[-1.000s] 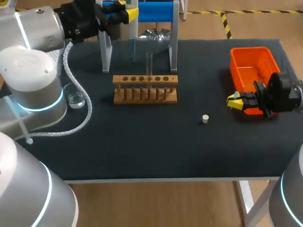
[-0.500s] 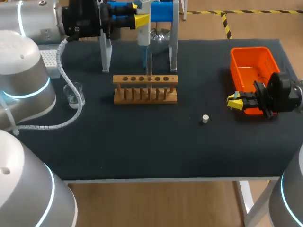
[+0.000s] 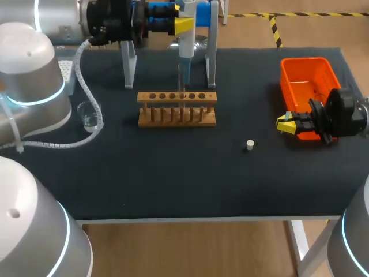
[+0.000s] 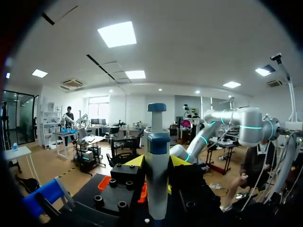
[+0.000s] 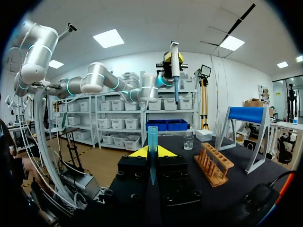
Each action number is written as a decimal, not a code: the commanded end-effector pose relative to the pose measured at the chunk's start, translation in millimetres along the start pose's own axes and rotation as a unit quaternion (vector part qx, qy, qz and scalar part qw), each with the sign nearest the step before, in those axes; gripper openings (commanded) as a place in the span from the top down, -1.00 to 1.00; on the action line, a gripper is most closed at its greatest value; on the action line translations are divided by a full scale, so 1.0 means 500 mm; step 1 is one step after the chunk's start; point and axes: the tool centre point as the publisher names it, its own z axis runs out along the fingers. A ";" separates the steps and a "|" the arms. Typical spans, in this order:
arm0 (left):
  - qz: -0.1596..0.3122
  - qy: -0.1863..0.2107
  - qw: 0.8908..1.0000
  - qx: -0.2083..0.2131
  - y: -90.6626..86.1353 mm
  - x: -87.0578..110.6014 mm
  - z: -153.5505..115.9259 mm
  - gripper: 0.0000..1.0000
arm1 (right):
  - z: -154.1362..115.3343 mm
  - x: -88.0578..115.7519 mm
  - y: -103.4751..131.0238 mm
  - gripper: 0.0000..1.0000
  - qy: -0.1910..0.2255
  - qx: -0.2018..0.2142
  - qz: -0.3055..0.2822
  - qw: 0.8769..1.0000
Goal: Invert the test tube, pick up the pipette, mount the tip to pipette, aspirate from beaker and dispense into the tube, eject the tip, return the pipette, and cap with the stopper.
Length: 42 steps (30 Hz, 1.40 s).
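My left gripper is at the table's back, shut on the white and blue pipette, which hangs upright over the clear test tube in the wooden rack. The left wrist view shows the pipette standing between the yellow fingers of that gripper. At the right, beside the orange bin, my right gripper is shut on a blue pipette tip, wide end up. A small white stopper lies on the mat. The glass beaker stands at the left.
A blue-topped pipette stand with grey legs stands behind the rack. A white tip box shows partly behind my left arm. My left arm's cable trails across the mat by the beaker. The dark mat runs to the front edge.
My left arm has carried the pipette to the right, from the stand's left side to above the test tube in the rack. The right arm has stayed still.
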 end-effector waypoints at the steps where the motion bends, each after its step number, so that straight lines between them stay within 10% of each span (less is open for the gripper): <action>1: -0.001 0.013 1.000 0.001 0.002 -0.012 0.018 1.00 | 0.000 0.003 0.001 1.00 -0.002 0.001 0.000 1.000; 42: 0.005 0.020 1.000 -0.002 -0.008 -0.001 0.022 1.00 | 0.000 0.003 0.001 1.00 -0.002 0.001 0.000 1.000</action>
